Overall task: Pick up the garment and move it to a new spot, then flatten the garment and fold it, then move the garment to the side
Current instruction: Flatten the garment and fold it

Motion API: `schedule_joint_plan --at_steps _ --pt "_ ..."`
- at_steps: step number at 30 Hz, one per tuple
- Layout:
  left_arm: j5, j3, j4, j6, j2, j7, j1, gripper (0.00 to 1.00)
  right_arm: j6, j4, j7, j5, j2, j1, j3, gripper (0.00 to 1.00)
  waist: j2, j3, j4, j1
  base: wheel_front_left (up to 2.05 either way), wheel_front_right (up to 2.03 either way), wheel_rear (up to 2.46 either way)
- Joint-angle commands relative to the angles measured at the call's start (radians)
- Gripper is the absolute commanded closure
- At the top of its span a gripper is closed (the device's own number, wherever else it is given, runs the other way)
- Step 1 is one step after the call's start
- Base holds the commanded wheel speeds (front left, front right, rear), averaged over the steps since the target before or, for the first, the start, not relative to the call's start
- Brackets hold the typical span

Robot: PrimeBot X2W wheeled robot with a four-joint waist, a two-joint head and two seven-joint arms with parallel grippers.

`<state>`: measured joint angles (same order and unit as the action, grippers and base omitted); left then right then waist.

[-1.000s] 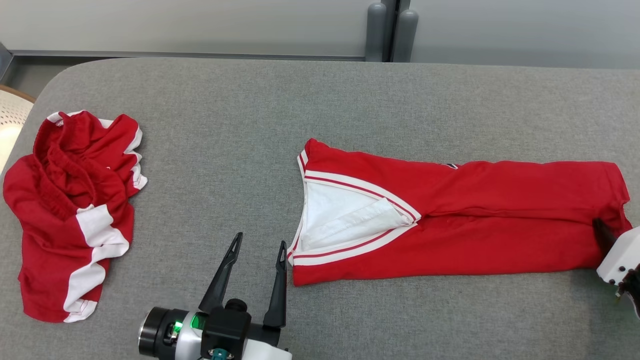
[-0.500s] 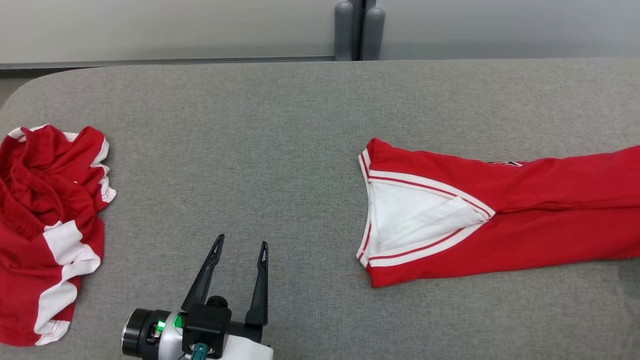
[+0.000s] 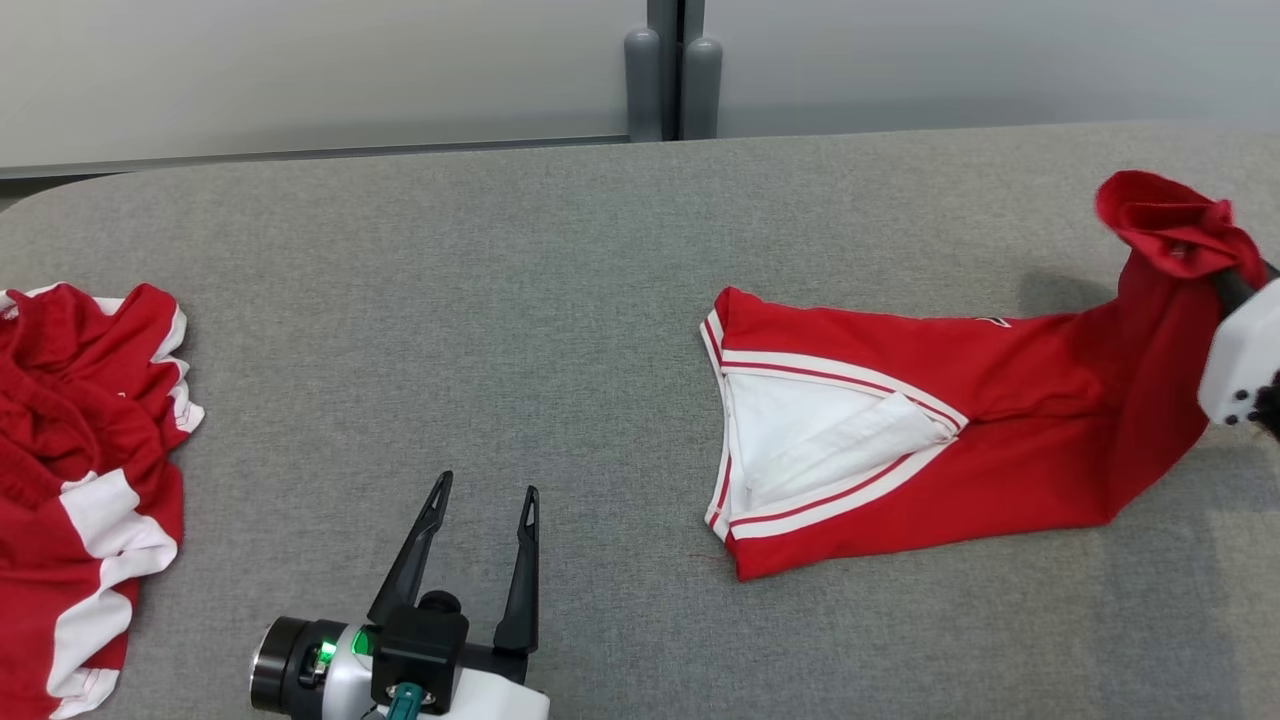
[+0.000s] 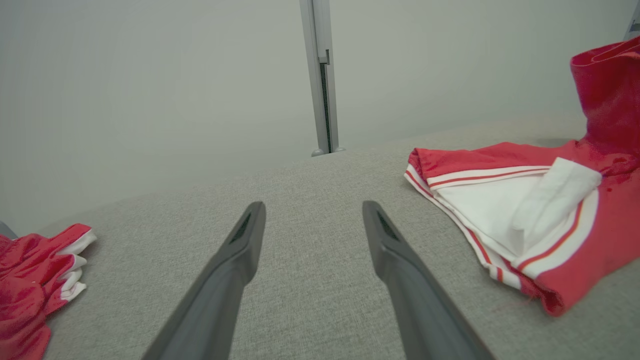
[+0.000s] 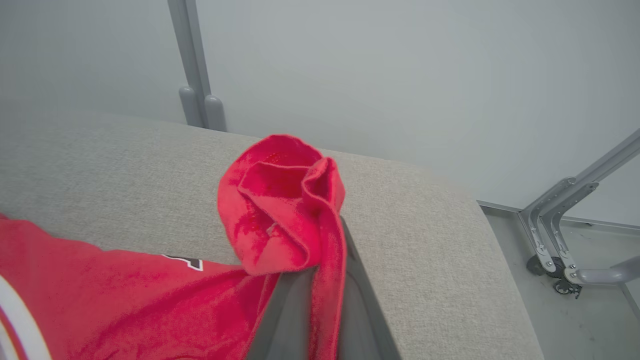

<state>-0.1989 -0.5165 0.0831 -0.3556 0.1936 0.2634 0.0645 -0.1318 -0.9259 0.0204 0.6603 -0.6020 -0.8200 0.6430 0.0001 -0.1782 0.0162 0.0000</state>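
The right pincer (image 3: 1232,283) is clenching one end of the garment (image 3: 900,440), holding it raised at the right of the tabletop (image 3: 500,300); dragging the remainder could be pulling that bunch free. The left pincer (image 3: 485,495) is hovering released.

The head camera looks down from above onto the grey desk (image 3: 500,300). Both wrist cameras sit low and close to it, facing the far wall (image 4: 150,75). All three views share the right-hand red garment (image 3: 1000,470).
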Motion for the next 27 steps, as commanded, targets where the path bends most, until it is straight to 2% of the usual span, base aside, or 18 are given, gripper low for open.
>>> schedule_joint_plan --at_steps 1,3,9,15,19,23,24,25,26,27 --pt "0.008 0.009 0.007 0.007 -0.001 0.001 -0.014 0.0 0.002 0.045 0.012 -0.033 0.032 0.016 -0.015 1.0 -0.0001 0.004 0.01 0.0 0.0 0.0 0.0" --pt "0.01 0.01 0.01 0.01 -0.002 0.001 -0.016 0.0 0.002 0.068 0.02 -0.051 0.046 0.03 -0.026 1.0 -0.0001 0.005 0.016 0.0 0.0 0.0 0.0" --pt "0.021 0.016 0.021 0.023 -0.014 0.001 -0.015 0.0 0.002 0.259 0.091 -0.195 0.141 0.125 -0.132 1.0 -0.0001 0.004 0.051 0.0 0.0 0.0 0.0" --pt "0.029 0.02 0.032 0.038 -0.03 0.001 -0.014 0.0 0.002 0.527 0.23 -0.368 0.26 0.272 -0.266 1.0 -0.0001 -0.001 0.08 0.0 0.0 0.0 0.0" --pt "0.033 0.022 0.04 0.048 -0.042 0.001 -0.005 0.0 0.002 0.699 0.337 -0.455 0.33 0.371 -0.31 1.0 -0.0001 -0.009 0.096 0.0 0.0 0.0 0.0" --pt "0.036 0.023 0.052 0.063 -0.059 0.001 0.005 0.0 0.002 0.777 0.402 -0.503 0.376 0.434 -0.325 1.0 -0.0001 -0.015 0.11 0.0 0.0 0.0 0.0" --pt "0.039 0.024 0.058 0.069 -0.064 0.001 0.008 0.0 0.002 0.787 0.419 -0.514 0.392 0.453 -0.322 0.58 -0.0001 -0.016 0.116 0.0 0.0 0.0 0.0" --pt "0.04 0.026 0.061 0.072 -0.066 0.001 0.008 0.0 0.002 0.788 0.423 -0.516 0.399 0.46 -0.32 0.34 -0.0001 -0.015 0.118 0.0 0.0 0.0 0.0" --pt "0.04 0.027 0.064 0.072 -0.069 0.001 0.008 0.0 0.002 0.791 0.429 -0.518 0.406 0.465 -0.318 0.0 -0.0001 -0.015 0.12 0.0 0.0 0.0 0.0" --pt "0.042 0.029 0.067 0.076 -0.072 0.001 0.009 0.0 0.002 0.799 0.424 -0.518 0.415 0.468 -0.317 0.0 -0.0001 -0.014 0.122 0.0 0.0 0.0 0.0"
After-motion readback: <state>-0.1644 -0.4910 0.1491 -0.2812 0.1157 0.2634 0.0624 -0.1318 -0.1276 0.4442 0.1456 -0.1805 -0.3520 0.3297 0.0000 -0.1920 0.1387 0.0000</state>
